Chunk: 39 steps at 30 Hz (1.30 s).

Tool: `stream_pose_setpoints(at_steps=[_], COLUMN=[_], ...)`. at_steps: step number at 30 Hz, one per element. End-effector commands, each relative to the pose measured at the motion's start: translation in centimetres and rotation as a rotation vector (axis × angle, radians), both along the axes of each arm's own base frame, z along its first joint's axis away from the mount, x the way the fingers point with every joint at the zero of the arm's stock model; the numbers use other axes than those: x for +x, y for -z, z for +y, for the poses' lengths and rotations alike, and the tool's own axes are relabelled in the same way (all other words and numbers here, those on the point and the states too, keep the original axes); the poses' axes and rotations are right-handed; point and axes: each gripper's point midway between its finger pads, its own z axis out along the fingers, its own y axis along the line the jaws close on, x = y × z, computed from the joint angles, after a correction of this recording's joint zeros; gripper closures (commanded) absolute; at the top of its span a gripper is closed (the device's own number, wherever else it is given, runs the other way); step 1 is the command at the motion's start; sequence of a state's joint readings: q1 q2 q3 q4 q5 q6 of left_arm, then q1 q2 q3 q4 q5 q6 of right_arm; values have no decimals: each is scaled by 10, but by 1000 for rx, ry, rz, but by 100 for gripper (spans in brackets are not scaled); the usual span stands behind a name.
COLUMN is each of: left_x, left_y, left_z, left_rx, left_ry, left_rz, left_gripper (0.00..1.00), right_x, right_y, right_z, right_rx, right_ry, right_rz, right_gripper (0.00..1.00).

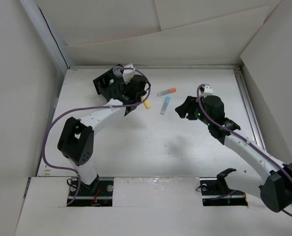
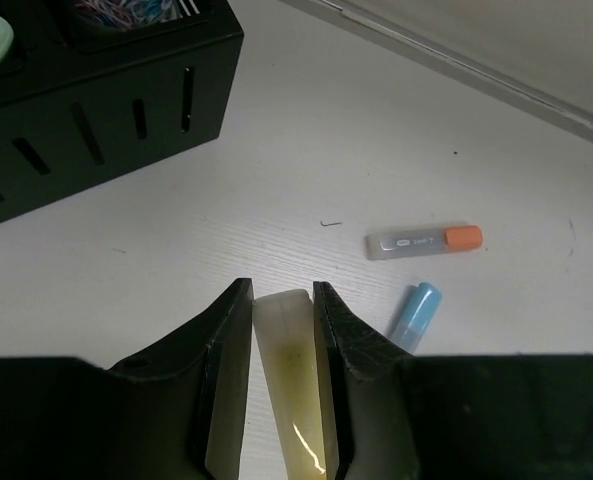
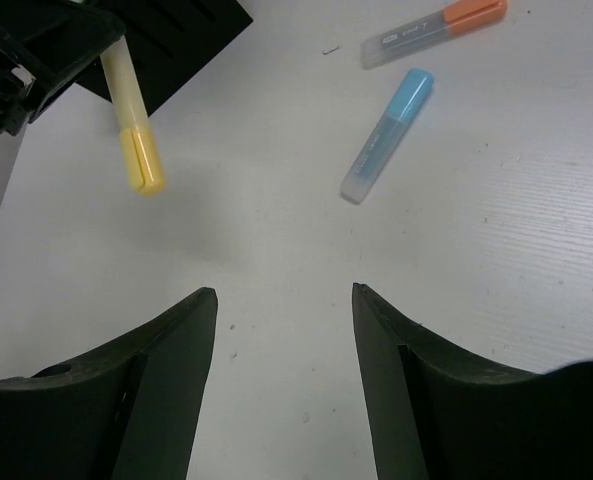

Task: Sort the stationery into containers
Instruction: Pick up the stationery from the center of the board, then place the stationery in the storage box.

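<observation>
Pinching yellow marker [image 2: 294, 380] in left gripper [image 2: 281, 296], long axis crosswise to the fingers, tip hanging down. Just ahead-left of that grip: black organiser [image 2: 106, 100], nearer the left arm. Probably needs a short swing left, then a drop. Spread and empty: right gripper [image 3: 284, 295], hovering short of blue marker [image 3: 386, 135], which lies diagonal, ahead-right. Beyond that, grey orange-tipped stick [image 3: 431, 32].
</observation>
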<state>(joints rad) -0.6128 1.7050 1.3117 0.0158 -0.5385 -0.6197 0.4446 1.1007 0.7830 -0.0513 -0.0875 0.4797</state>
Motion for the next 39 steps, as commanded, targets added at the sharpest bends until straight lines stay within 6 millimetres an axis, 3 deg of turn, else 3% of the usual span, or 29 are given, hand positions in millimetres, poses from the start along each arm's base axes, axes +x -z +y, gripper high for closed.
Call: stream_pose_setpoints(at_steps=[1,3,4,8,10,11,12,15,16,17,20,24,39], left_x=[11,22,33,57,68,73,77,85,90,93,94,103,126], left_y=[-54,-62,-65,-85,-79,-81,-89,-82,-91,-85,-87,-74,-60], left_z=[37,56,83,146,169,190,199,231,232,242,251,262,276], left_rx=[-12,-31,-48,-87,-76,-64,-57,9,7,35,90,161,277], left_ry=[-69,-96,-150,-250,-299,-337,-350,-426,-434,-461,-492,-542,-597], left_rz=[-97,-106,-112,-136,-117,-117,-124,-96,-116,-105,-104,-87,-61], left_gripper=[94,94,94,94,94,94,94,94,94,94,94,94,93], right_x=[4,3,3,2,1,1,1,1,1,1,1,2,1], right_y=[-17,-17,-17,-19,-19,-19,-19,-21,-21,-21,-18,-20,-15], right_z=[1,2,2,4,5,5,5,7,7,7,9,9,12], right_rx=[31,33,33,40,43,43,43,49,49,49,48,52,48], right_ry=[-4,-13,-13,-22,-30,-31,-31,-39,-39,-39,-48,-48,-57], right_rz=[-58,-57,-57,-64,-62,-62,-62,-70,-70,-70,-60,-68,-60], right_gripper=[37,37,37,37,37,37,37,36,36,36,36,36,36])
